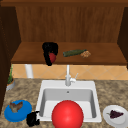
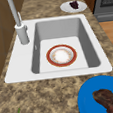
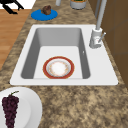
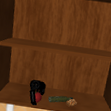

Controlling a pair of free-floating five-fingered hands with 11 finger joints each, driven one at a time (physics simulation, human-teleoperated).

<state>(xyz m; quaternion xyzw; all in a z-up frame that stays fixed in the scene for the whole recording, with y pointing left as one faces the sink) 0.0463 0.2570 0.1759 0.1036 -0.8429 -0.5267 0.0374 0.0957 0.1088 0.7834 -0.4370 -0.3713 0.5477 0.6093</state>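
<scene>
Where it hangs over the shelf (image 1: 105, 57), the right hand (image 1: 49, 48) clasps a red fruit (image 1: 52, 57).

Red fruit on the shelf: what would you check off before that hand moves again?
1. Grip: right hand has its fingers curled round the red fruit: ok.
2. Fruit lifted off the shelf or resting on it: cannot tell.
3. Cucumber apart from the hand, to its right: ok.
4. Brown lump beyond the cucumber, out of the way: ok.
5. Left hand low by the blue plate, well away from the shelf: ok.
</scene>
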